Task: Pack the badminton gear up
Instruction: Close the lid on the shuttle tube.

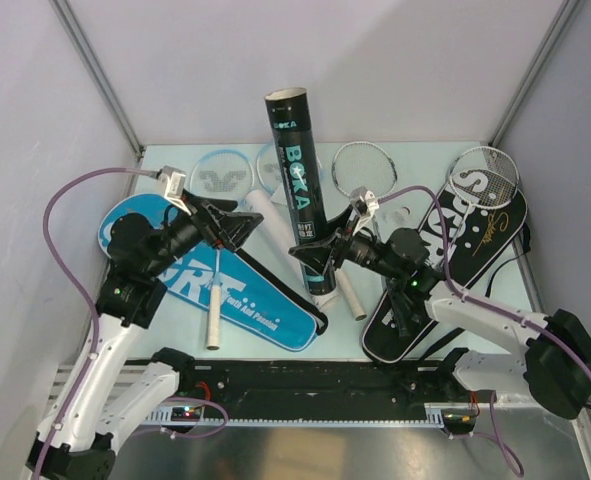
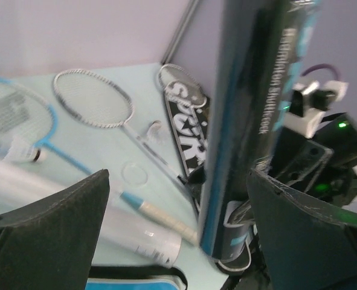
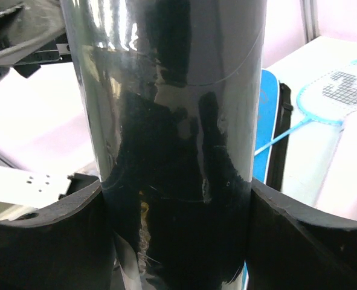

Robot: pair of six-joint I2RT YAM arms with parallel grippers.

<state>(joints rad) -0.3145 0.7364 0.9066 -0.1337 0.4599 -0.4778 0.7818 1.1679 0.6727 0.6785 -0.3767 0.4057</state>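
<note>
- 0 pieces look packed: both "SPORT" covers, the blue cover [image 1: 265,310] on the left and the black cover [image 1: 445,260] on the right, lie flat on the desk [image 1: 415,165] with no racket visibly inside.
- 4 rackets lie loose: 2 light-blue rackets [image 1: 218,178] far left and 2 silver rackets [image 1: 365,168] far right, 1 of them with its head on the black cover's far end.
- 1 black tube [image 1: 300,190] is held upright in the air above mid-desk, top open, with the right hand [image 1: 317,262] clamped on it low down. Whether shuttlecocks are inside I cannot tell.
- Left hand [image 1: 243,230] sits just left of that tube, fingers wide apart and empty.
- At least 1 shuttlecock [image 2: 22,152] lies loose on a light-blue racket head; passing the tube from the right hand to the left seems the step in hand.
- 1 white tube [image 1: 265,215] lies slantwise behind the black tube's foot, and a racket handle [image 1: 213,325] lies across the blue cover. Both crowd any reach there.
</note>
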